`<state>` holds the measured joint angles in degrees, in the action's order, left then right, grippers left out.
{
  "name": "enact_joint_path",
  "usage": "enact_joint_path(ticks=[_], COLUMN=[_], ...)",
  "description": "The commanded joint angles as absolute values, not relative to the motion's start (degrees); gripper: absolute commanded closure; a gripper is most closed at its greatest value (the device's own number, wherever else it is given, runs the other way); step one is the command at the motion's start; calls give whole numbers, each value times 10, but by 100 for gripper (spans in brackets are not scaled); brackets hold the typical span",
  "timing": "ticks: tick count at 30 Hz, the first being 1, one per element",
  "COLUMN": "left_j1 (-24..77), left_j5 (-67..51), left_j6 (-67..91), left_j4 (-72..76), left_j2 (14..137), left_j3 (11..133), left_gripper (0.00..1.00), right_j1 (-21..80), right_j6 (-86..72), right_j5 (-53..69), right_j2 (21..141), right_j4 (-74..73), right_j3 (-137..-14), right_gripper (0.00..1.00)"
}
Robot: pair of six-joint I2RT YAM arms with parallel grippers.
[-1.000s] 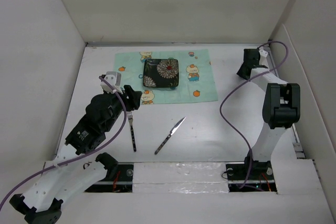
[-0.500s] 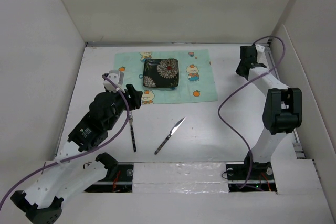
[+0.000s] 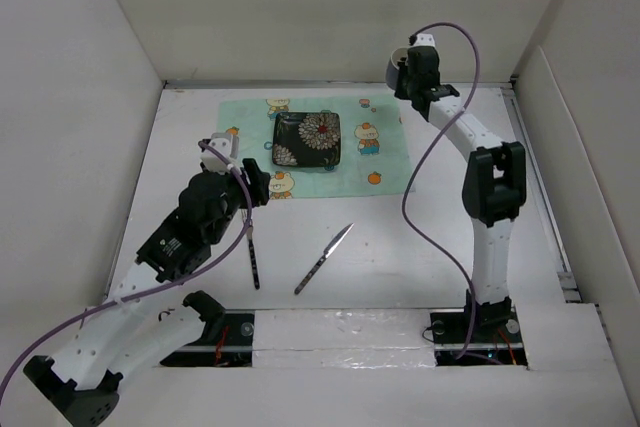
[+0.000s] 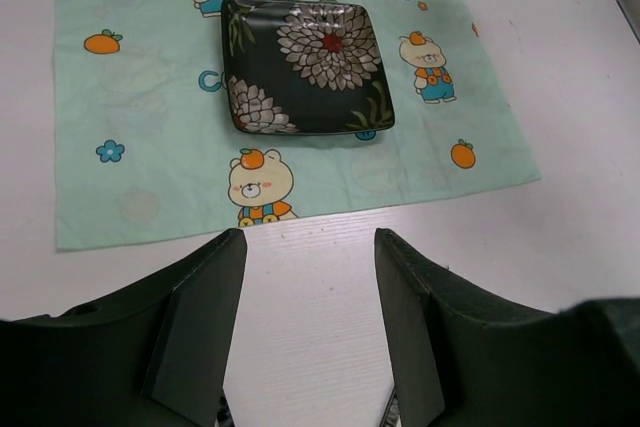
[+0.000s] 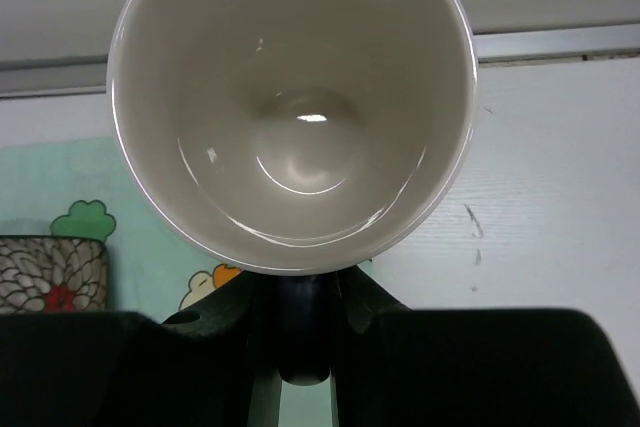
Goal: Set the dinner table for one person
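1. The right hand (image 3: 412,77) is clamped on a white cup (image 5: 290,107), raised above the tabletop (image 3: 430,247). Bring it down level, onto the far right corner of the placemat (image 3: 390,162) below it.
2. The cup's mouth faces back toward the wrist, and its axis seems tilted off upright.
3. The left hand (image 4: 310,247) hangs open and empty, well above the tabletop.

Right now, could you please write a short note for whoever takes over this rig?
Left gripper open and empty, hovering near the head of the fork.
Right gripper shut on the white cup, raised by the far right corner of the placemat.
Done: plate on placemat.
Left: set down cup; move fork and knife, both on the dinner table, beside the plate.
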<state>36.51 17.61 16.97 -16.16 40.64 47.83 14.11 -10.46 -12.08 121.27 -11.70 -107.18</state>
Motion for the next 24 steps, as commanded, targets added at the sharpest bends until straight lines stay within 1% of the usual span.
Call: enact_joint_path(ticks=[1, 3, 7, 17, 19, 24], left_j1=[363, 363, 363, 363, 363, 363], left_j5=[193, 197, 205, 206, 206, 205], left_j6=[168, 168, 170, 168, 168, 168], left_j4=[-153, -155, -155, -155, -156, -157], left_j2=[410, 413, 416, 426, 426, 426], left_j3=[477, 478, 478, 480, 480, 480], left_gripper=[49, 49, 49, 49, 49, 49], right_j1=[142, 148, 158, 175, 175, 180], right_j6=[-76, -75, -77, -75, -76, -73], right_j5=[-105, -112, -105, -96, -100, -131], right_j2=[1253, 1285, 1309, 1317, 1330, 1341], right_j4=[-97, -112, -114, -105, -117, -114], right_j3=[-1152, -1190, -1198, -1170, -1187, -1183], right_gripper=[100, 100, 100, 100, 100, 100])
